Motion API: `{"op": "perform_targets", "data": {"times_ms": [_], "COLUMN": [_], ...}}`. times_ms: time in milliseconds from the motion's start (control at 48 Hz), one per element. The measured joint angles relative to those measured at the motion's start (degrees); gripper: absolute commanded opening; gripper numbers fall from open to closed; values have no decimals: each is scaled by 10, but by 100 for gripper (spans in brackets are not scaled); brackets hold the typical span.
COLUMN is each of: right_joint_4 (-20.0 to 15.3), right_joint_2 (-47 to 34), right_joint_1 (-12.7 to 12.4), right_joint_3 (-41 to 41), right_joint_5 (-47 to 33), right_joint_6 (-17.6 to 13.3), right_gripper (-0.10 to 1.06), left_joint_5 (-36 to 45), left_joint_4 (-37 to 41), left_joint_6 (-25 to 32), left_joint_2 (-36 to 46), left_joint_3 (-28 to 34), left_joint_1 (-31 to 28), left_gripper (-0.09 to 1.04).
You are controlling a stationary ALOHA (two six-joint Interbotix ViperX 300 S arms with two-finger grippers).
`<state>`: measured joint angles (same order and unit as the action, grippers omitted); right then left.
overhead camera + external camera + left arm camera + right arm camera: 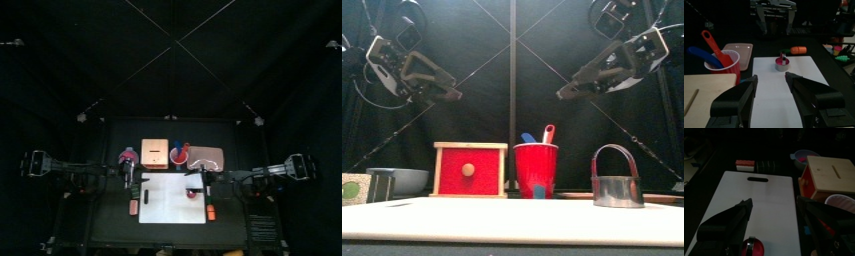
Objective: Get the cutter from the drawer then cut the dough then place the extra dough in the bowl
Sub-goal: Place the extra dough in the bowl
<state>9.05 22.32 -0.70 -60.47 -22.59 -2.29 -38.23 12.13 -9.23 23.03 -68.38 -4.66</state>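
Right gripper point(774, 203), jaws spread & empty, hovers nearly over cutter point(617, 190) by white board's point(167, 205) right edge; left gripper point(770, 76), also spread, is farther, across board.

Red cup point(536, 168) (toy knives point(548, 133) inside), pink tray point(743, 49), dark sushi roll point(767, 165)

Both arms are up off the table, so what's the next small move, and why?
Probably lower the open right gripper onto the handle of the cutter and lift it away. The cutter stands on the board just below that gripper with red dough inside, no loose dough shows around it, and the bowl seems to hold something pink.
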Motion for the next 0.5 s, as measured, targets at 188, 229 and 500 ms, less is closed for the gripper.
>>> {"op": "perform_targets", "data": {"times_ms": [188,229,500], "right_joint_4": [-2,-2,-2], "right_joint_2": [-6,-7,-7], "right_joint_1": [0,0,-4], "right_joint_3": [-9,-10,-13], "right_joint_5": [-20,-24,-26], "right_joint_6": [0,0,0], "right_gripper": [100,100,100], "left_joint_5": [-20,-21,-22], "left_joint_4": [-1,-1,-2], "left_joint_6": [1,2,1], "left_joint_2": [-21,-21,-22], "left_joint_3": [0,0,0], "left_joint_1": [4,4,3], "left_gripper": [85,85,85]}}
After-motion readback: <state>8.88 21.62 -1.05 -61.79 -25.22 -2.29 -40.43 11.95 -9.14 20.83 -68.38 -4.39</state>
